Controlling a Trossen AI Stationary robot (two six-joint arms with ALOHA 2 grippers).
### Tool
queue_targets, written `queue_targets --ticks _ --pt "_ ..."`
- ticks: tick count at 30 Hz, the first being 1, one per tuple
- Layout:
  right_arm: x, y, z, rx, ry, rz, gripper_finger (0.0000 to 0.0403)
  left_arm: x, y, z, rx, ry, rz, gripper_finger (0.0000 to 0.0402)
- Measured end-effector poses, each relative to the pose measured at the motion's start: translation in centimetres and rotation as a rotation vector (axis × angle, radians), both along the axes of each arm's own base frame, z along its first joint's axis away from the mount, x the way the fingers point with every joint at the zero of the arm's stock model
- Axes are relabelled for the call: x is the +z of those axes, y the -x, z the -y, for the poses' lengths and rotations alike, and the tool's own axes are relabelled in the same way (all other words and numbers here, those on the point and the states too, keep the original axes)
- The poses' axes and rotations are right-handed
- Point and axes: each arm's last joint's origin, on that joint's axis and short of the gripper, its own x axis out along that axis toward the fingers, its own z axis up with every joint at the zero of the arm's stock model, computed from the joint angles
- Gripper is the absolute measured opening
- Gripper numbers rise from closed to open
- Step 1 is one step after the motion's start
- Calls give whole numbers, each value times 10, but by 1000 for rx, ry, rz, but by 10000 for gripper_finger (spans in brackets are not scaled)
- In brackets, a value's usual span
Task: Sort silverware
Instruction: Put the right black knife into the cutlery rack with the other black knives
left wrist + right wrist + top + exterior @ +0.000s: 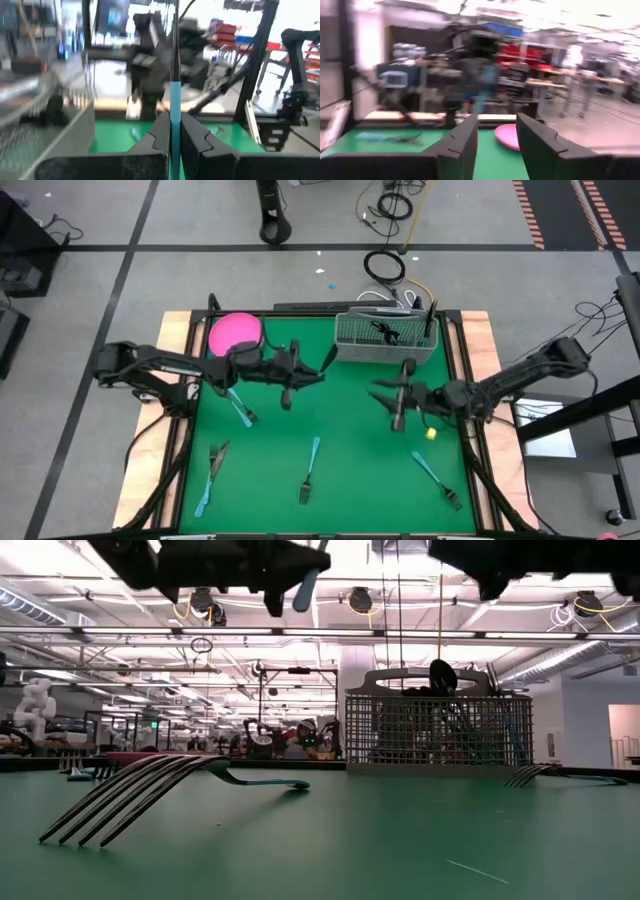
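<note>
My left gripper [314, 370] hangs over the table's middle, left of the grey mesh basket [385, 340], and is shut on a piece of silverware [175, 100] with a light blue handle and a dark metal end. My right gripper [497, 145] stands open at mid-right [380, 394], above the mat, with nothing between its fingers. Other silverware lies flat on the green mat: a fork [243, 410] at the left, a pair [212, 465] at the near left, a fork [310, 470] near the middle front and a fork [437, 480] at the near right. Dark pieces stand in the basket. My left gripper pinches the light blue handle [175, 117] between its two fingers, which reach out about level from the table's left. The dark metal end sticks out past the fingers, and the handle's other end [308, 585] slants down below them. The piece is lifted clear of the table.
A round pink plate [236, 332] sits at the far left corner. A small yellow thing [431, 433] hangs from my right arm. A black frame borders the mat. The low view shows one fork [170, 785] close up and the basket [440, 730] behind.
</note>
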Motion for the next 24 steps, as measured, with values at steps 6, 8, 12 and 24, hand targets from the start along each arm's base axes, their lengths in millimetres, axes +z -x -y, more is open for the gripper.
queue_targets --ticks 6,8,12,24 --pt "1 -27 15 75 -117 -14 145 -15 -17 4 -2 -80 69 15" --pt "6 -38 15 97 -128 -15 160 -22 -22 4 -31 -84 77 15" --pt "15 -57 16 74 -127 -38 194 -40 -32 8 -83 -107 73 15" --pt "2 -106 15 55 -116 -110 230 -49 -37 14 -155 -111 64 15"
